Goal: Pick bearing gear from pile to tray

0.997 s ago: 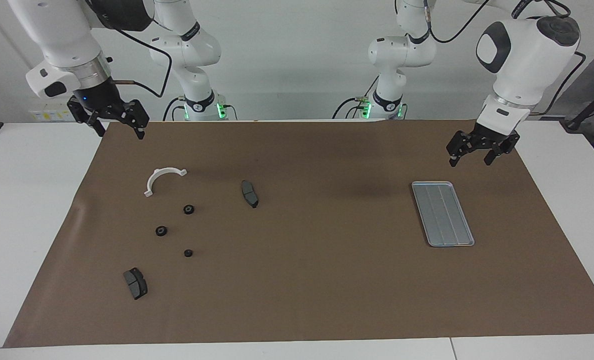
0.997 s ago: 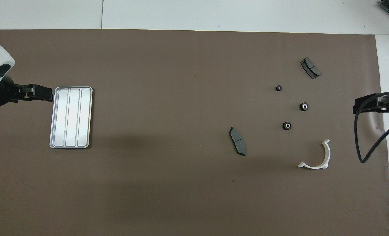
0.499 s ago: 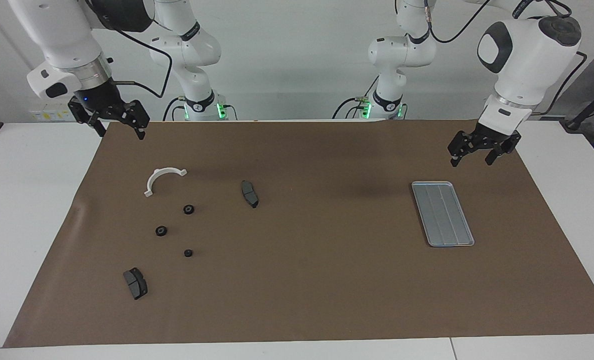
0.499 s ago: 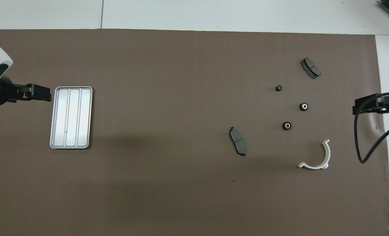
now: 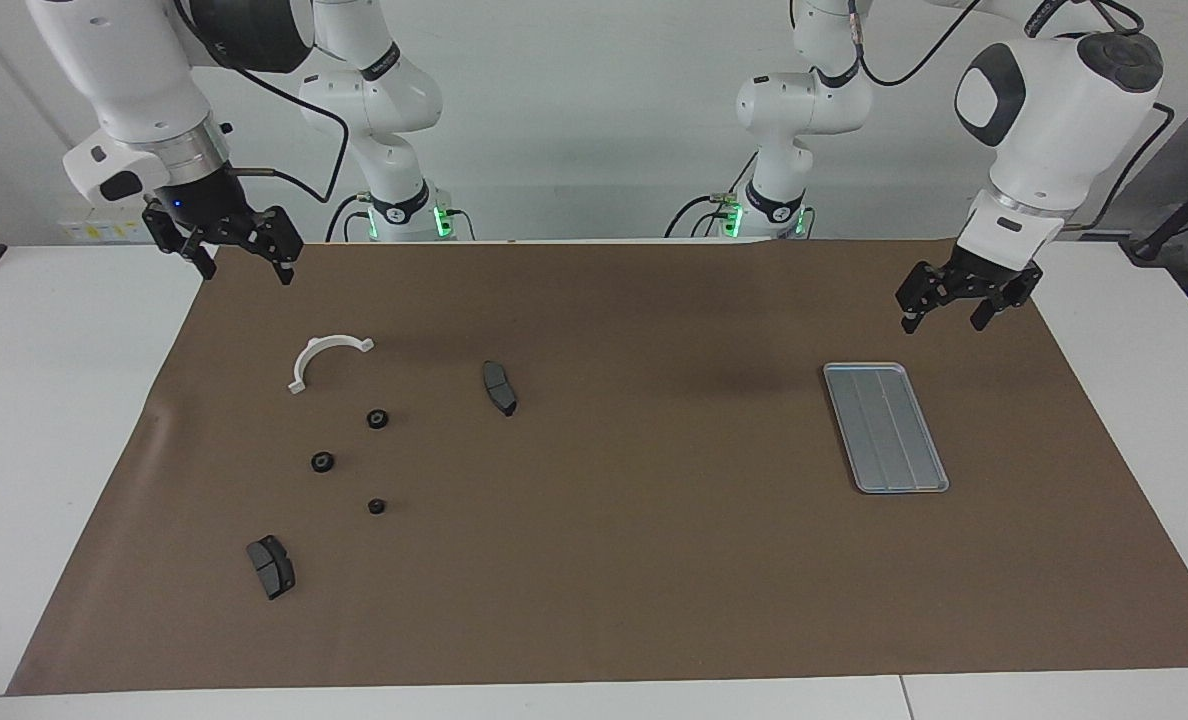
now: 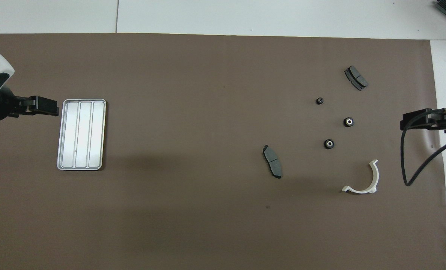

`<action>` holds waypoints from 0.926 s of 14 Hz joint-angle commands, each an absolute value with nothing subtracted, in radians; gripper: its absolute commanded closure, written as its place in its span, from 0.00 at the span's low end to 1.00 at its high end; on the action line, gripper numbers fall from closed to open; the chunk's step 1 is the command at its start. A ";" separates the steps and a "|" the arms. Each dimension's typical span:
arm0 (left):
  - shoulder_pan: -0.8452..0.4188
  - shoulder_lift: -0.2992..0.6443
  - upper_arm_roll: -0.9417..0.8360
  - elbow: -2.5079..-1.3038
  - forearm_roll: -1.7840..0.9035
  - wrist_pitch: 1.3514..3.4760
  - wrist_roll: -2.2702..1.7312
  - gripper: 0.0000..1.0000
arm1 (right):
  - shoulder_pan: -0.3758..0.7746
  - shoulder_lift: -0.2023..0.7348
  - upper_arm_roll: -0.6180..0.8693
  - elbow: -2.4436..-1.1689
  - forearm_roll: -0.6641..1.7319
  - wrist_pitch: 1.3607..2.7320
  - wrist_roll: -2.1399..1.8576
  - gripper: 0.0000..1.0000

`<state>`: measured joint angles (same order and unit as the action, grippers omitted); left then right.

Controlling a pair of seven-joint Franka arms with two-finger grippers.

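Facing view: left gripper (image 5: 942,313) and right gripper (image 5: 245,262) both raised, fingers apart, empty. Overhead shows gears (image 6: 329,144) bright-centred, tray (image 6: 81,134) grooved.

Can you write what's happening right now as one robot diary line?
gears: on mat | tray: holds nothing | left end effector: open, waiting | right end effector: open, empty

We see the right gripper (image 5: 246,252) shifted slightly toward the middle of the brown mat (image 5: 614,560) since a second ago, its trailing black cable (image 6: 414,165) swinging with it. The left gripper (image 5: 954,303) sits still over the mat's edge.
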<state>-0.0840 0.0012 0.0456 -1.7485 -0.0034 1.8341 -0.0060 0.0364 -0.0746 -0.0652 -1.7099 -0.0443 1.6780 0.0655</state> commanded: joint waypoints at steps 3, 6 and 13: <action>-0.080 -0.021 0.044 -1.770 0.011 1.841 -0.014 0.00 | 0.044 -0.008 -0.077 -1.703 -0.015 1.784 0.052 0.00; -0.081 -0.021 0.044 -1.770 0.011 1.841 -0.014 0.00 | 0.043 0.133 -0.072 -1.609 -0.017 1.827 0.052 0.00; -0.080 -0.021 0.044 -1.769 0.011 1.841 -0.014 0.00 | 0.049 0.373 0.006 -1.609 -0.008 2.123 0.057 0.00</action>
<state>-0.0840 0.0012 0.0458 -1.7485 -0.0034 1.8341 -0.0060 0.0503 0.3171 -0.0201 -1.6444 -0.0438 2.0890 0.0655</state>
